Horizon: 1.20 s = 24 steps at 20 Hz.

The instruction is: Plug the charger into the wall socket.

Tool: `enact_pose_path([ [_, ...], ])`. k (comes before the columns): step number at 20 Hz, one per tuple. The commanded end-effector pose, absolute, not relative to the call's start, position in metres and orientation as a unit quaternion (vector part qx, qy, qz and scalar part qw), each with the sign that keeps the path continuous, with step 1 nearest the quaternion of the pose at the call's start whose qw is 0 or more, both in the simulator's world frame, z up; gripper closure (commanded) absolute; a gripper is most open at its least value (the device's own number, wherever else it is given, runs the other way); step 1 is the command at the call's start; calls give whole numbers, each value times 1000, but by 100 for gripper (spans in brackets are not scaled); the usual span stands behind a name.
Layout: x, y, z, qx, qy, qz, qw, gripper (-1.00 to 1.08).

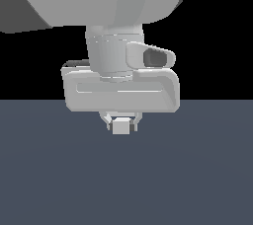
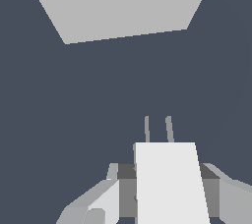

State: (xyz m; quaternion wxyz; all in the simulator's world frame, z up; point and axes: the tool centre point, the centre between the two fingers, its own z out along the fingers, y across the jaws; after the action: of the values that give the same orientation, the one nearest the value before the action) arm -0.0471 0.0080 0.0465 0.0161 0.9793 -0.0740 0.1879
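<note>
Light-grey charger (image 1: pixel 120 127) with two prongs, apart from wall socket (image 2: pixel 123 7)

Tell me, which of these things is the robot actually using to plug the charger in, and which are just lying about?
Part of the job:
- charger, a small light-grey cube with two prongs, held between the fingers
- gripper, shut on it
- wall socket, the big light-grey plate ahead of the prongs; its slots don't show

Just lying about:
- nothing visible; only the dark floor
</note>
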Motion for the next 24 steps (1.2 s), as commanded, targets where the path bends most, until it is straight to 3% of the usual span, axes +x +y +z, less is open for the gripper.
enact_pose_path([
  [1,-41,7,57,980,-58,189,14,108],
  [12,-18,8,93,982,-3,188,2,108],
  [24,-13,10,100,982,9,187,-2,108],
])
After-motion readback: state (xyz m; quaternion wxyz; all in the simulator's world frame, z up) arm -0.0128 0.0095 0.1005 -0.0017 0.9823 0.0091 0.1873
